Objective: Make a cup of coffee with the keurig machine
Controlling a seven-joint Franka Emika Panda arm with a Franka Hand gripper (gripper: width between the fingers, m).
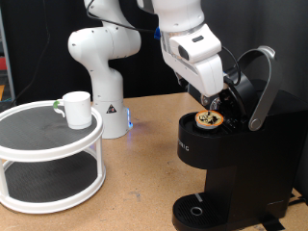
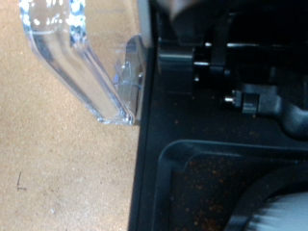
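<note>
The black keurig machine [image 1: 226, 164] stands at the exterior view's right with its silver-grey lid handle [image 1: 260, 85] raised. A small pod with a tan top [image 1: 208, 118] sits in the open brew chamber. My gripper [image 1: 214, 98] hangs just above the pod, under the raised lid; its fingers are clear and shiny against the machine. The white cup [image 1: 76, 109] stands on the top tier of a round white stand [image 1: 38, 144] at the exterior view's left, far from the gripper. The wrist view shows the machine's black body [image 2: 221, 115] and my gripper's clear finger at the upper left.
The machine's round drip tray [image 1: 197, 210] is at its base with nothing on it. The robot's white base [image 1: 101, 82] stands behind the stand. The wooden table [image 1: 135, 183] lies between the stand and the machine.
</note>
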